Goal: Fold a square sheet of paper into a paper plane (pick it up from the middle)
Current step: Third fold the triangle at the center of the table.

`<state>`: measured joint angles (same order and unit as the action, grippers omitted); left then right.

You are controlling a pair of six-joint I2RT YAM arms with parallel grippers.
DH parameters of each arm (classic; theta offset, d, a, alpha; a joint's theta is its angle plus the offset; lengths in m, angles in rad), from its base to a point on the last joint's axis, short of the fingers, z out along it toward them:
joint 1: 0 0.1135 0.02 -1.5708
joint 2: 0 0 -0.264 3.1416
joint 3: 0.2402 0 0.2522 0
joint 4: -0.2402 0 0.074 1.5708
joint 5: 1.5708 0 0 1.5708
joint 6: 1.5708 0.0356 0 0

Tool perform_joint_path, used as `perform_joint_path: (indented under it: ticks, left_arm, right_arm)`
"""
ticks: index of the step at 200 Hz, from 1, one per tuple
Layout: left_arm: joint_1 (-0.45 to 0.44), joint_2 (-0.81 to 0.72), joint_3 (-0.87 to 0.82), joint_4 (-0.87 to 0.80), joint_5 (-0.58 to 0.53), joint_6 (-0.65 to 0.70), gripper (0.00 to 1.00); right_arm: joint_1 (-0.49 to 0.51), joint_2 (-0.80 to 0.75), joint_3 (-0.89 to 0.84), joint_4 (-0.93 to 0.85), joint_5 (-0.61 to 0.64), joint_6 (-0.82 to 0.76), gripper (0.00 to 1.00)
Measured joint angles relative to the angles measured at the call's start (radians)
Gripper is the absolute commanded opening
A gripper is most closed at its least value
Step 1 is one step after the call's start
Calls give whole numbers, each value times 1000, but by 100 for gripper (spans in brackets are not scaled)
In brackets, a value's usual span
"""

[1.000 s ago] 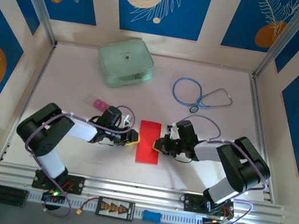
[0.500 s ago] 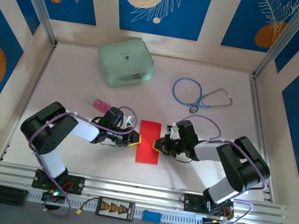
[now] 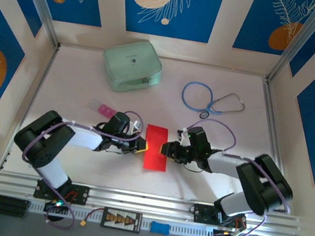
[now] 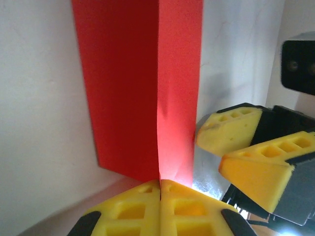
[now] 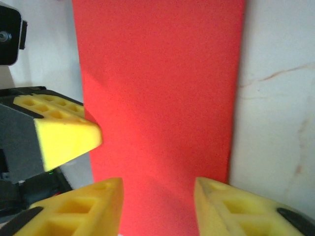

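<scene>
Grip has swapped sides over the last second. The left claw (image 3: 143, 146), which stood slightly apart a moment ago, is now pressed fully shut. The right claw (image 3: 166, 150), clamped until now, has sprung about halfway open. Meanwhile the square sheet of paper (image 3: 156, 148), a red strip lying on the table (image 3: 220, 141) between the two arms, has tipped a little out of line.

We read this as a hand-off: the left side now anchors the sheet, and the right is freed to reposition for the next crease. The plane is far from done, as the paper is still a plain rectangle.

From the left wrist, the pads (image 4: 133, 206) meet on a raised ridge of the paper. From the right wrist, the fingers (image 5: 88, 206) straddle the strip's near end, gripping nothing.
</scene>
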<state>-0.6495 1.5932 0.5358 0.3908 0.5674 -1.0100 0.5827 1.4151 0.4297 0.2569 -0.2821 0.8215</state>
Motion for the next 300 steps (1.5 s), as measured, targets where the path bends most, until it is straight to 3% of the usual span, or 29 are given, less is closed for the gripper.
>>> perform_joint_path:
  ticks: [33, 58, 101, 135, 214, 300]
  left_arm:
    - [1, -23, 35, -78, -3, -4, 0]
    - [5, -23, 46, -94, -2, -12, 0]
    - [13, -23, 46, -96, 1, -32, 0]
    - [14, -23, 46, -95, 5, -37, 0]
    - [15, -23, 46, -92, 9, -40, 0]
    - [15, -23, 46, -92, 11, -40, 1]
  right_arm:
    - [202, -215, 1, -90, 290, -185, 55]
    - [366, -286, -4, -89, 480, -394, 55]
    - [591, -237, -35, -32, 725, -698, 55]
    - [705, -119, -38, 76, 865, -847, 56]
    - [811, 78, -20, 195, 1116, -1014, 55]
    - [829, 106, -6, 221, 1206, -1020, 41]
